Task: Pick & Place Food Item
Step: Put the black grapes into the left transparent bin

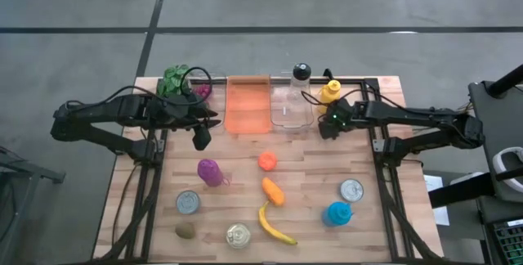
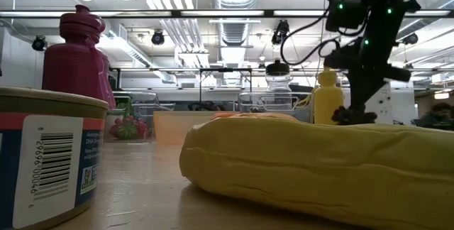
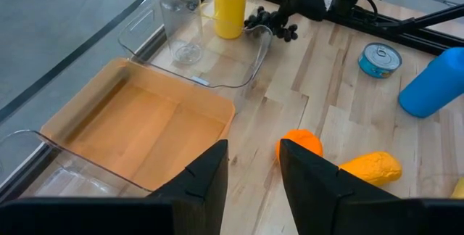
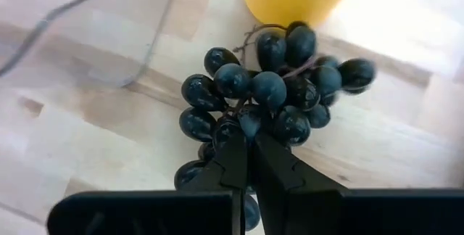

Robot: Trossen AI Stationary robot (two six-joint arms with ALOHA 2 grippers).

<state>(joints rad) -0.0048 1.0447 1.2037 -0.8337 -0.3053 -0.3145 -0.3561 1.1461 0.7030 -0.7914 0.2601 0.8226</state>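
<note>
Right hand [image 4: 249, 142] is pinched together on the stem at the middle of the grape bunch [image 4: 272, 101], which is coming up off the tabletop [image 1: 310, 175] just beside the yellow bottle [image 1: 329, 92] and the clear tray [image 1: 290, 110]. I judge the bunch light, loose and floppy, its berries smooth and easily knocked off, so the stem is my proper hold, not the fruit. My left hand [image 3: 254, 164] hangs partly open left of the orange tray [image 3: 138, 130], holding nothing

The grapes [image 4: 268, 97] were glossy blue-black, the bottle [image 3: 229, 6] behind them yellow, the tray [image 1: 247, 105] orange, and the worktop [image 1: 310, 175] pale striped wood.
</note>
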